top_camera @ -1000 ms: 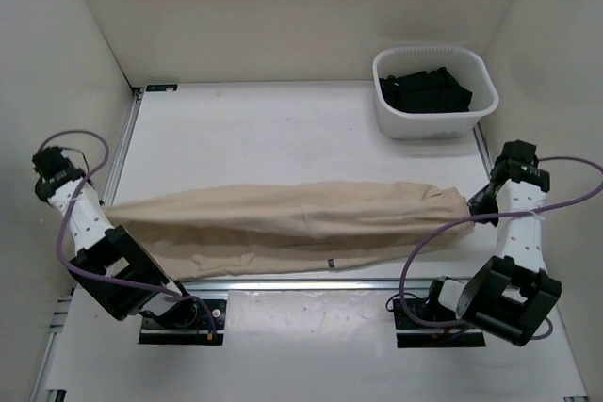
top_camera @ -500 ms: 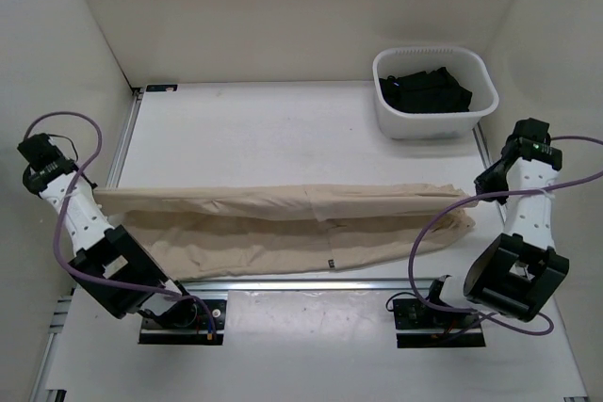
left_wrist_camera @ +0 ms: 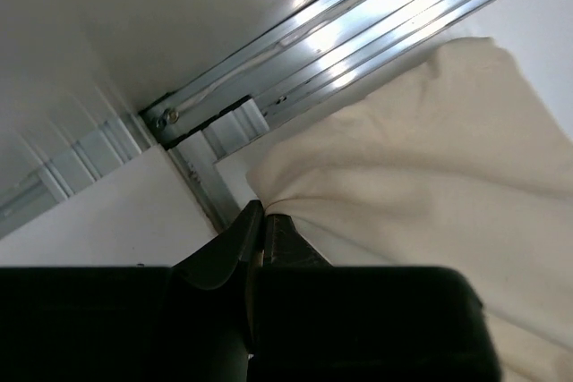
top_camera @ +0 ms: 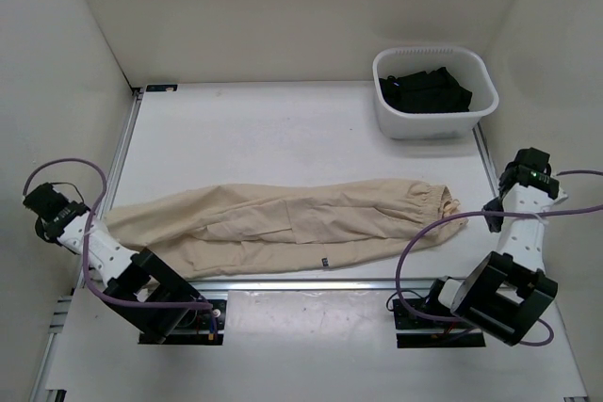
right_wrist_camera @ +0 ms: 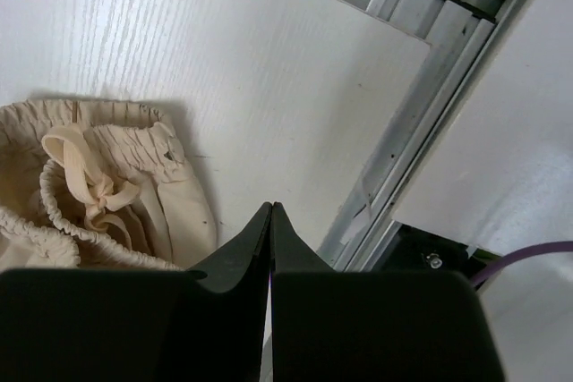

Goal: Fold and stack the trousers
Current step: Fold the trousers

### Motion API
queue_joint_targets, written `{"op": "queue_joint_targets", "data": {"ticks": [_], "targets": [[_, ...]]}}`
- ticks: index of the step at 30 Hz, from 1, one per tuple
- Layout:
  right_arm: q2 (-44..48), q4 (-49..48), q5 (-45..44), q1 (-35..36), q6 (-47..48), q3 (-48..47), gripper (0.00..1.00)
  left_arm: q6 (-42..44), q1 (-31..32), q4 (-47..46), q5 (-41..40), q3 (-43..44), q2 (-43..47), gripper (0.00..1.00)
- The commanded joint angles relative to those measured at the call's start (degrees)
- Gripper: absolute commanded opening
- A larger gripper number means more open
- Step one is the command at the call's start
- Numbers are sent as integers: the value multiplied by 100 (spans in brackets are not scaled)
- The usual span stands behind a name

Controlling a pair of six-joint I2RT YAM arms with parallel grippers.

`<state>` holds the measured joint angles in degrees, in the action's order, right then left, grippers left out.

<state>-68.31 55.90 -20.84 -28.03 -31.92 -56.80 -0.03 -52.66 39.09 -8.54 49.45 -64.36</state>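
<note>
Slackened since before: one trousers, lying flat. My left gripper pinches its end; right gripper clenched empty, both low.

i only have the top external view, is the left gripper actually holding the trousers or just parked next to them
Observer: The left wrist view shows the left gripper shut on a pinch of the trousers at their end.
Operator: and the right one
Observer: The right gripper is shut on nothing; its fingertips meet over bare table.
Operator: which end is by it
Observer: The waistband, elastic with a tied drawstring, lies left of those fingertips, not between them.
</note>
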Motion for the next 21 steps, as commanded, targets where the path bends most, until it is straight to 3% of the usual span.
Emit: {"op": "queue_joint_targets", "data": {"ticks": [1,2,5,6,9,10,16,21], "targets": [[152,-428,180,-36,105,168,0,3,-200,-33,-34,-146,134,14],[73,-640,760,-36,377,169,0,3,-200,19,-34,-146,134,14],[-182,-1018,2623,86,977,178,20,3,-200,72,97,-269,186,16],[-182,-1020,3255,192,977,117,37,3,-200,72,98,-269,187,16],[-270,-222,2781,824,785,-375,53,3,-200,134,98,-269,187,16],[-270,-2,2622,921,488,-376,64,3,-200,134,98,-269,187,16],[748,-87,2665,1412,-910,835,74,3,-200,187,98,-269,187,16],[399,-492,2463,1773,-1755,1057,77,3,-200,239,98,-269,56,16]]}}
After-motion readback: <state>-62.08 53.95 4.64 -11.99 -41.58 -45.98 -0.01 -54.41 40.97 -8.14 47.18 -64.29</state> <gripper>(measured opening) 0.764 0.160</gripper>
